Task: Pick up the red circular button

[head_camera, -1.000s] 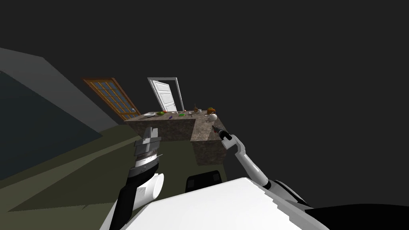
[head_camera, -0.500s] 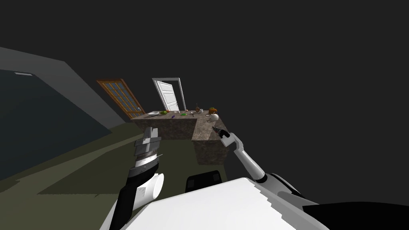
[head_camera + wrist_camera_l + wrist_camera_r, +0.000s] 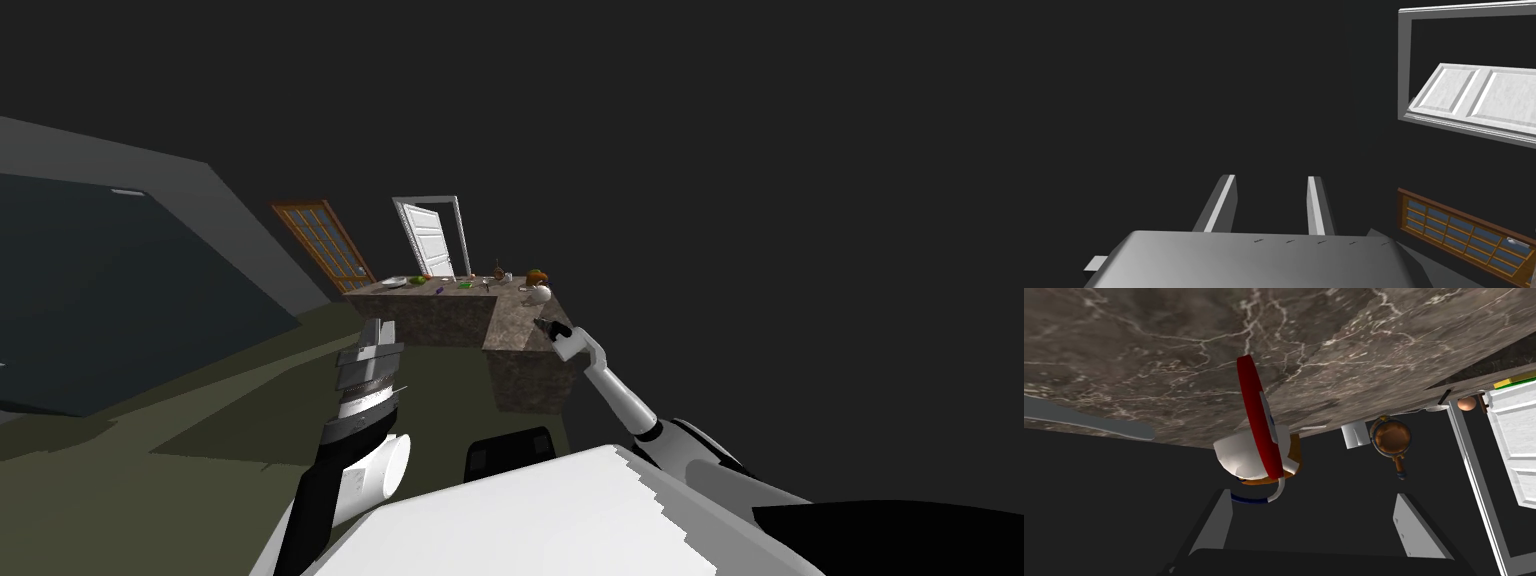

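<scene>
The red circular button (image 3: pixel 1255 419) stands edge-on to my right wrist view on the brown marbled counter (image 3: pixel 1139 348). A white rounded pot (image 3: pixel 1244 458) sits just behind it, with a separate orange object behind the pot. My right gripper (image 3: pixel 1316 520) is open and short of the button, which lies ahead of it on the side of one finger (image 3: pixel 1220 523). Nothing is between the fingers. In the head view that gripper (image 3: pixel 545 324) hovers over the near arm of the L-shaped counter (image 3: pixel 512 330). My left gripper (image 3: pixel 375 335) hangs over the floor, its fingers (image 3: pixel 1224 202) a narrow gap apart and holding nothing.
Past the button on the counter are a white cup (image 3: pixel 1354 434), a copper-coloured round pan (image 3: pixel 1391 436), a spoon (image 3: pixel 1439 406) and an egg (image 3: pixel 1466 403). A grey blade (image 3: pixel 1089 422) lies to one side. A white door (image 3: pixel 432 236) and a wooden glazed door (image 3: pixel 325 245) stand behind.
My head view has swung, so the doors and counter sit further right. My right arm has reached a little further over the counter. The left arm has not moved.
</scene>
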Controlling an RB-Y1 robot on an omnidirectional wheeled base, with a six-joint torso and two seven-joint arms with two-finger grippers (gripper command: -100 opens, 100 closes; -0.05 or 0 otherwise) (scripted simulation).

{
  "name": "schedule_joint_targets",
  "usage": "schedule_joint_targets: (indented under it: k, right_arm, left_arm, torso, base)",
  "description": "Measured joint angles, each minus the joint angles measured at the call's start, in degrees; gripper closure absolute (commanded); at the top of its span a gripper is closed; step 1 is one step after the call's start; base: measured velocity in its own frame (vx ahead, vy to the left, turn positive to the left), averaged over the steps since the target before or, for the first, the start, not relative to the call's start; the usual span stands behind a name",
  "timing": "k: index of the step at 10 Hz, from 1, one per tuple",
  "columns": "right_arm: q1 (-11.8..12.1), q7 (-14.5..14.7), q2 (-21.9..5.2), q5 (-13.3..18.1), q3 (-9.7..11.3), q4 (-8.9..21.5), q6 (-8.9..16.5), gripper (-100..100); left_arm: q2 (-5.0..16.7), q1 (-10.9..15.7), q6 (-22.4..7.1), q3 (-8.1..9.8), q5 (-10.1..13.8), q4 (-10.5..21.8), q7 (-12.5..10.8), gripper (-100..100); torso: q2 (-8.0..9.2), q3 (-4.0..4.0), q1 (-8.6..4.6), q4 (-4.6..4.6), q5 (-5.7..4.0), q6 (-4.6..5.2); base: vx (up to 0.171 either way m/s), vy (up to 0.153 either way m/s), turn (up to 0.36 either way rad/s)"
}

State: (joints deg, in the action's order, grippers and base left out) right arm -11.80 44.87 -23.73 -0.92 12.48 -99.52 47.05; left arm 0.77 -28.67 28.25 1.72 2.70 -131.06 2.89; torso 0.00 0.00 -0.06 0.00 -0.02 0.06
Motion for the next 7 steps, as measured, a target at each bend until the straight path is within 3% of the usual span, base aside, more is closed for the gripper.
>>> schedule_joint_targets:
  k: [7]
  right_arm:
    - [-5.2,4.9,-3.2,-0.8,1.4,4.7,9.3,-100]
  left_arm:
    - [0.0,0.0,0.0,0.0,0.0,0.0,0.0,0]
  torso:
    - [0.0,0.0,0.01,0.0,0.0,0.02]
  base:
    - [-0.011,-0.012,0.066]
